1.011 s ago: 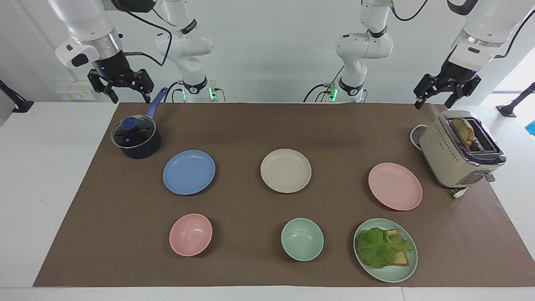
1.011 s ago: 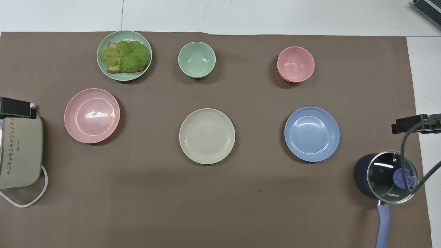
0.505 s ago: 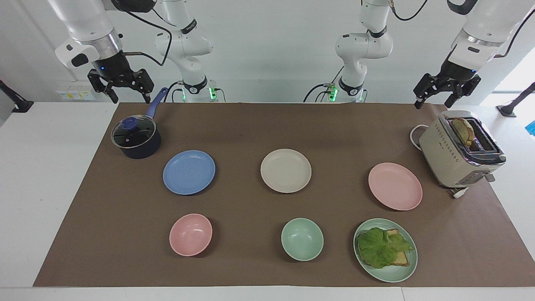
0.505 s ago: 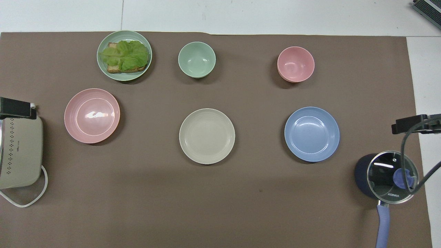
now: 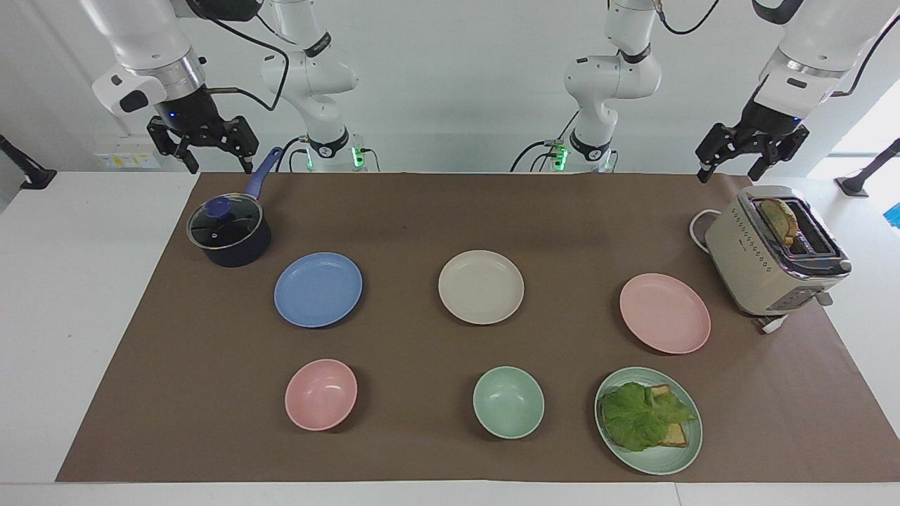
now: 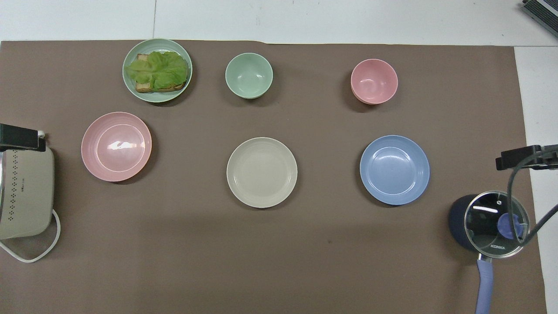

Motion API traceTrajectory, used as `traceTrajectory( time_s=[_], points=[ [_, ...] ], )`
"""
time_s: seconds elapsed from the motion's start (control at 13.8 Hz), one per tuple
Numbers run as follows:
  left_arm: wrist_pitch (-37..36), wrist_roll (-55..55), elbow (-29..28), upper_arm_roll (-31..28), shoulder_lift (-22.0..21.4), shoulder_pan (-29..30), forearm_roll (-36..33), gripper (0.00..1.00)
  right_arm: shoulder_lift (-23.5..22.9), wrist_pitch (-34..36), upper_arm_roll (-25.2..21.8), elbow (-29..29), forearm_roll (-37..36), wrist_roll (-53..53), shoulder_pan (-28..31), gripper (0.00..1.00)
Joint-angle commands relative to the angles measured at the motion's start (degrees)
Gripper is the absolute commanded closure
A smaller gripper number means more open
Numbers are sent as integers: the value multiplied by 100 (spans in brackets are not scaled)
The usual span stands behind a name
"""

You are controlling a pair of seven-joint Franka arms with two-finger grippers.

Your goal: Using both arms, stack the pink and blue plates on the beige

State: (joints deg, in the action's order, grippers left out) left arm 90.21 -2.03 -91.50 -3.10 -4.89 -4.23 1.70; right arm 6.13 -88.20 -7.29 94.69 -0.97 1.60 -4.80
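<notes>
Plates four, bowls two, tools two

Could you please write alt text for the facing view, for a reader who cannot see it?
A blue plate, beige plate and pink plate lie apart in a row on a brown mat, unstacked. The open right pincer hangs above a lidded pot, the open left pincer above a toaster.
</notes>
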Motion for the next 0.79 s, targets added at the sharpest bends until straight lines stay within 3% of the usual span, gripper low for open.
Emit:
traceTrajectory(
  time_s=[0.0, 0.36, 0.51, 0.72],
  points=[
    [-39, 115, -158, -24, -162, -34, -118, 0, 64, 14, 35, 76, 36, 104, 85, 0],
    [233, 133, -272, -50, -83, 141, -118, 0, 64, 40, 35, 76, 36, 113, 85, 0],
    [706, 133, -543, -67, -39, 176, -109, 0, 64, 40, 35, 76, 36, 113, 85, 0],
    [1225, 351, -773, -50, 329, 431, -118, 0, 64, 58, 35, 76, 36, 113, 85, 0]
  ],
)
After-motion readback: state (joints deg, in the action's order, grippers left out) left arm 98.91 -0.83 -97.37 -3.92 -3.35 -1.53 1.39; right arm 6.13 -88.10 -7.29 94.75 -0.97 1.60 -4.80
